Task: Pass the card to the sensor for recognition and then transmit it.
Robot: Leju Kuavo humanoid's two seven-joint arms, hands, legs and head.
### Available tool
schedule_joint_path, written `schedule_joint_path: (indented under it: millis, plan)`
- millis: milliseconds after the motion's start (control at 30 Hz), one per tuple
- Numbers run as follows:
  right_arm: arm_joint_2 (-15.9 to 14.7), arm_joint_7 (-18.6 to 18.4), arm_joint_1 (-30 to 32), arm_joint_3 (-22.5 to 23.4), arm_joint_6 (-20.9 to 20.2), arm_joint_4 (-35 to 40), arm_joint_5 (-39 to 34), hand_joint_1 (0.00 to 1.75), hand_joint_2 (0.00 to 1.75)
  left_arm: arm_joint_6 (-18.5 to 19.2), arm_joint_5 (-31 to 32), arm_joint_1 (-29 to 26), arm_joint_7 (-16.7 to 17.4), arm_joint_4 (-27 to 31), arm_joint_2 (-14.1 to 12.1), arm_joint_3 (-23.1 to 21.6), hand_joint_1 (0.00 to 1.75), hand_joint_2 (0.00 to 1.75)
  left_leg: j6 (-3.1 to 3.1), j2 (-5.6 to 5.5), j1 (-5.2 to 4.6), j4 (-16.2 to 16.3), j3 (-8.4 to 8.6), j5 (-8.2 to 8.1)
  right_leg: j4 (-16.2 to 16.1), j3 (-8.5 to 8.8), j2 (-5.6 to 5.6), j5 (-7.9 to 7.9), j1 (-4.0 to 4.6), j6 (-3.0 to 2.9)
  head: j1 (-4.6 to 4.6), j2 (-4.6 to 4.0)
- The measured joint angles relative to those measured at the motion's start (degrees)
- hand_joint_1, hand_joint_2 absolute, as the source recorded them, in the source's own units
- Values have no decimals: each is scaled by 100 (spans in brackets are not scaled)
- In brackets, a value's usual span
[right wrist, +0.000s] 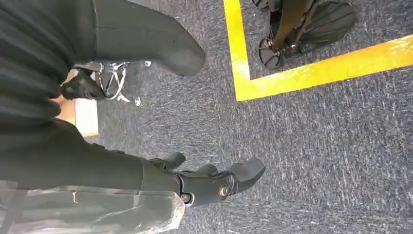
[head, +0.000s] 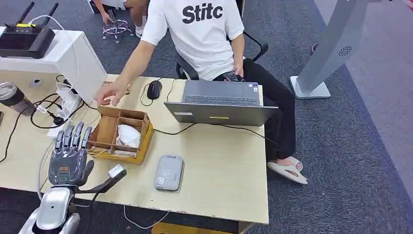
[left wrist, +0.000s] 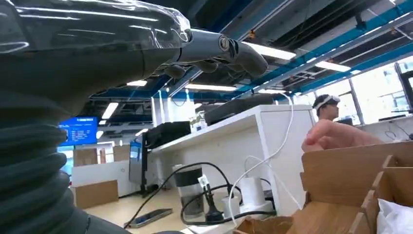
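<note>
My left hand hovers flat over the table's left front, fingers stretched out and apart, holding nothing; its fingers point past the wooden compartment box. A tan card-like piece lies at the box's near-left corner, right beside my fingers. The grey card sensor lies flat near the table's front edge, right of my hand. My right hand hangs over the carpet floor, fingers loosely apart and nothing in it.
A seated person's hand reaches to the box's far-left corner. An open laptop and a mouse sit behind the box. Cables and a power strip crowd the left, beside a white cabinet and a mug.
</note>
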State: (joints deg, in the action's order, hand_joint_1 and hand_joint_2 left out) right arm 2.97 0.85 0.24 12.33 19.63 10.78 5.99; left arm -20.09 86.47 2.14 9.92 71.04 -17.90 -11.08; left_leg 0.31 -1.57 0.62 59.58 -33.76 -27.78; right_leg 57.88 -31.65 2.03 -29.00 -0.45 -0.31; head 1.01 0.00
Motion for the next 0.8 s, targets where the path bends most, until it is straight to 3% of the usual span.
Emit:
schedule_joint_path:
  millis: [167, 400, 800]
  plan:
    - [-2, -4, -10, 2, 0, -2, 46, 0, 175, -22, -53, 95, -83, -153, 77, 2, 0, 175, 0, 0, 0, 0, 0, 0, 0, 0, 0, 0, 0, 0, -2, 0]
    - [-2, -28, -18, 24, 0, 0, 131, 0, 175, 166, -736, 138, -395, -280, 246, 6, 0, 175, 0, 0, 0, 1, 0, 0, 0, -1, 0, 0, 0, 0, 0, 0]
    - [-2, -15, -29, 28, -50, 0, 230, 0, 175, 341, -1158, 293, -704, -289, 602, 4, 0, 175, 0, 0, 0, 1, 0, 0, 0, -1, 1, 0, 0, 0, -2, 0]
